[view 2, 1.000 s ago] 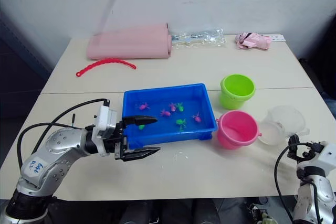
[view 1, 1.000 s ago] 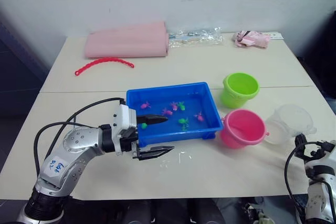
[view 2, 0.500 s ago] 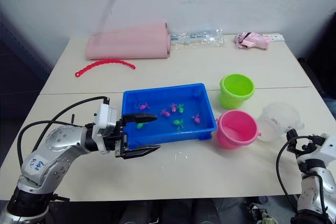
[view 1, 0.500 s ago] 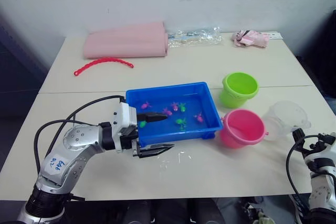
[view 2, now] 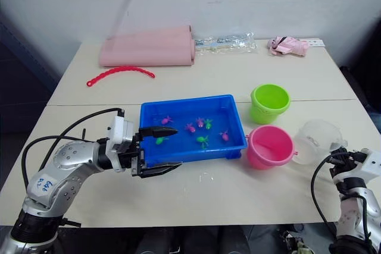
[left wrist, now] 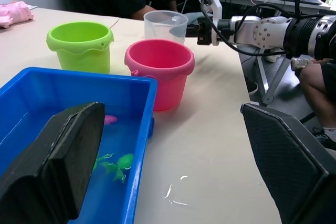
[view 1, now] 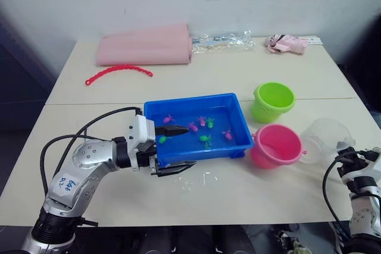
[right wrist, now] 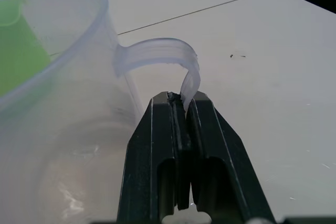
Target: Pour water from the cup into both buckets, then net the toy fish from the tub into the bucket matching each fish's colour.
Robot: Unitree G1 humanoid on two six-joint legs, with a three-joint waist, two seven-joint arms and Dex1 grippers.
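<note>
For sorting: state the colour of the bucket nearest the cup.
Hot pink bucket; clearest in the left wrist view.

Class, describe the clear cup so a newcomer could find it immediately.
Start at the blue tub mid-table, then move to the robot's right past the pink bucket. The cup sits beside it, its handle pinched by the right gripper; unlike the buckets, it is see-through.

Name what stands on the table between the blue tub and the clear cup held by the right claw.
The pink bucket stands between the tub and the cup, as the left eye view shows. The right claw grips the cup's handle.
</note>
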